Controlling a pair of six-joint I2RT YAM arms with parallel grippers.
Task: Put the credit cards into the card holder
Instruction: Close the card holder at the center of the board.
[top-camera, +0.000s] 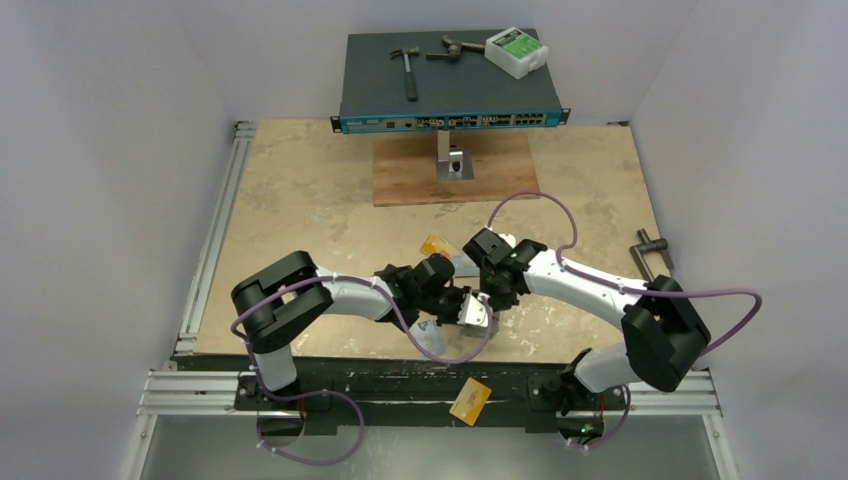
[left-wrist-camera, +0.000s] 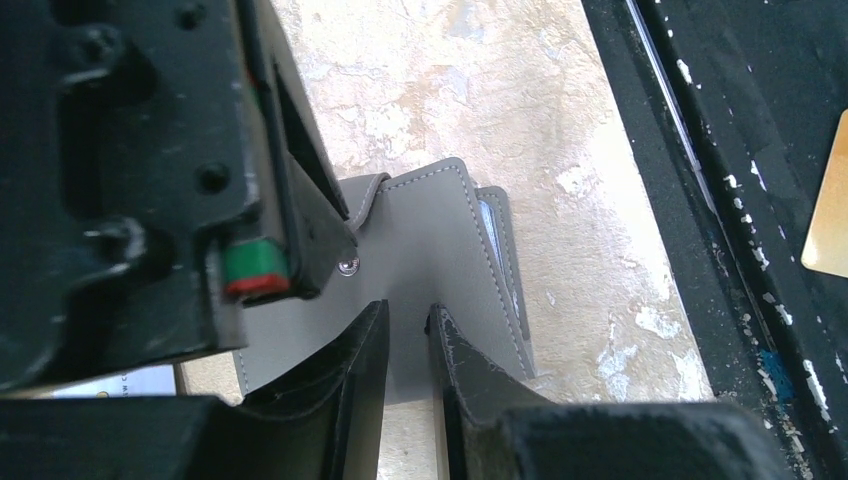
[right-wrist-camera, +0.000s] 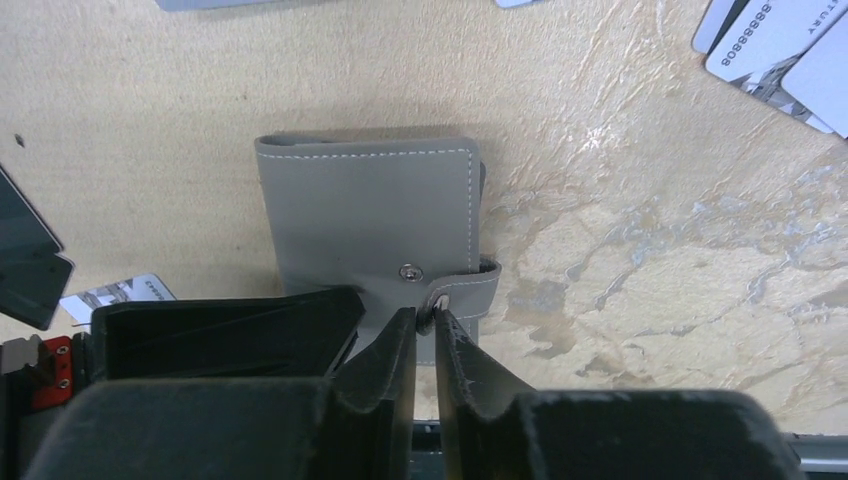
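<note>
My left gripper (left-wrist-camera: 405, 335) presses on the top of the card holder (left-wrist-camera: 430, 240), steadying it at the counter's (top-camera: 300, 200) 6 o'clock side. The right gripper (right-wrist-camera: 425, 330) pinches the snap strap (right-wrist-camera: 470, 285), I judge to peel the flap open. Credit cards (right-wrist-camera: 770, 40) lie loose at the holder's 1 o'clock in the right wrist view.

— Where does the card holder (right-wrist-camera: 370, 215) lie?
— On the table (top-camera: 300, 200), near its front edge, midway between the sides. Some cards (right-wrist-camera: 770, 45) lie near it, and one card (top-camera: 470, 400) lies on the rail (top-camera: 350, 392) in front
— And behind?
— A switch (top-camera: 450, 95) at the far edge, a hammer (top-camera: 408, 68) on top
</note>
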